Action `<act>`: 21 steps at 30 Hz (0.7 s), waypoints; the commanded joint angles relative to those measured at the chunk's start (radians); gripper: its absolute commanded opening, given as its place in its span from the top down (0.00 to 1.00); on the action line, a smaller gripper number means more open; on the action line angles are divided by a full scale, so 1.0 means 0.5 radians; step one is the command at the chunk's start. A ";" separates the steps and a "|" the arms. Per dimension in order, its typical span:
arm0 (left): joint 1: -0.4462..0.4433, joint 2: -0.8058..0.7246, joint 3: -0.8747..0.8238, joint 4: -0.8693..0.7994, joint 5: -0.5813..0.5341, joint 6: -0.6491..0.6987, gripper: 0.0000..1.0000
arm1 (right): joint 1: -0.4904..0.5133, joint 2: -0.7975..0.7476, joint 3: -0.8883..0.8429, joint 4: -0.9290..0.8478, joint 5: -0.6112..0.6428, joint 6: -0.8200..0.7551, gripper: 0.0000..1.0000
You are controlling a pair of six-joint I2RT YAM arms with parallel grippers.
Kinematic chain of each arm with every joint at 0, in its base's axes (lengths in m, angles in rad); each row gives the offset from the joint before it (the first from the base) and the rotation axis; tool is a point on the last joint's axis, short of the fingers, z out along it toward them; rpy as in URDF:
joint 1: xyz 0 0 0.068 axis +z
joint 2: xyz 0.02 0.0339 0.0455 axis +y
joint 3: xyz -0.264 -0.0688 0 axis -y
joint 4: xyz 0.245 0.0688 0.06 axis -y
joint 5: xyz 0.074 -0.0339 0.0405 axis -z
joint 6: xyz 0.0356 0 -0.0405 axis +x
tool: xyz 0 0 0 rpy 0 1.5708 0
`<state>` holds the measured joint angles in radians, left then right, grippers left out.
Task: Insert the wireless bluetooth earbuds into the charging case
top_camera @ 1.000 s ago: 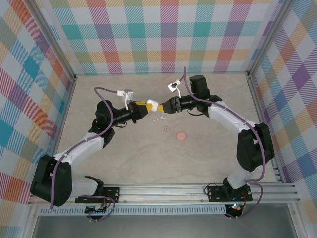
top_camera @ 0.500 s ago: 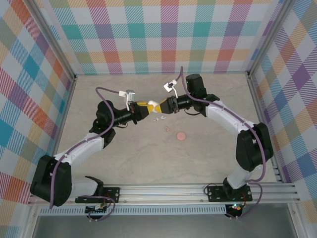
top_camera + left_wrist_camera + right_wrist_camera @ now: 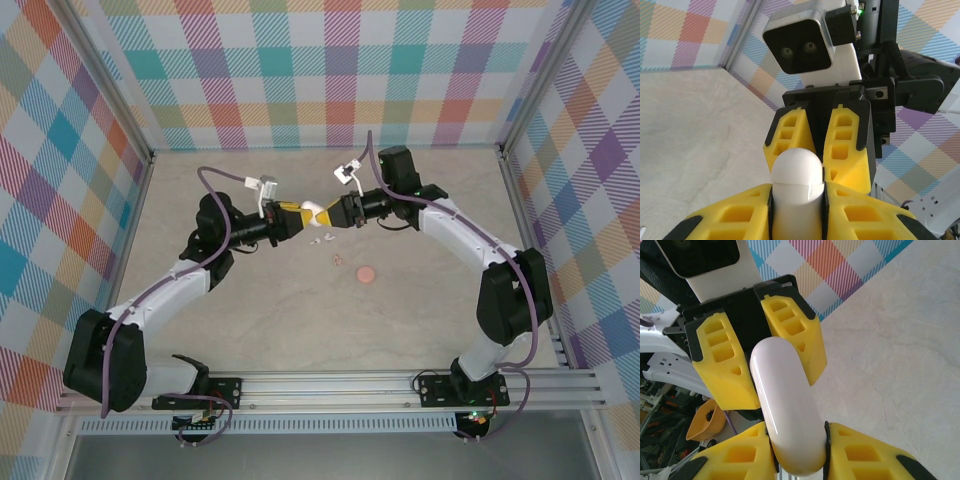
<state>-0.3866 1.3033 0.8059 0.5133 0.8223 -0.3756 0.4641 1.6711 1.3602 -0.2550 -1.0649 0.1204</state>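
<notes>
Pastel plaid walls (image 3: 340, 70) fence a pale stone-look tabletop (image 3: 300, 330); above its middle, the small glossy white rounded charging case (image 3: 312, 211) is held between two yellow-fingered claws.

The left claw (image 3: 298, 213) is clamped on the body and the right claw (image 3: 327, 214) looks pressed onto the lid, with the case's long axis across the line between the claws. The two tiny white stemmed earbuds (image 3: 320, 240) lie loose on the tabletop just basewards, about as near either arm. The overhead view places them; the left wrist view gives the lid seam, seemingly closed, so opening likely comes first.
</notes>
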 commanded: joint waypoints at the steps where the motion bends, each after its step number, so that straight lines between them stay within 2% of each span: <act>1: -0.037 0.059 0.107 -0.180 0.234 0.108 0.72 | 0.036 -0.022 0.081 -0.080 -0.018 -0.098 0.77; 7: -0.037 0.058 0.120 -0.277 0.200 0.155 0.58 | 0.037 -0.034 0.093 -0.143 0.002 -0.141 0.78; 12: -0.037 0.049 0.134 -0.364 0.206 0.211 0.59 | 0.038 -0.029 0.115 -0.210 -0.003 -0.185 0.78; 18: -0.037 0.053 0.149 -0.402 0.210 0.231 0.64 | 0.044 -0.033 0.126 -0.294 -0.008 -0.246 0.77; 21: -0.037 0.050 0.150 -0.395 0.205 0.222 0.62 | 0.054 -0.032 0.130 -0.351 -0.006 -0.294 0.77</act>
<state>-0.3916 1.3315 0.8497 0.3260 0.9131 -0.2867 0.4747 1.6711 1.3876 -0.3889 -1.0367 0.0277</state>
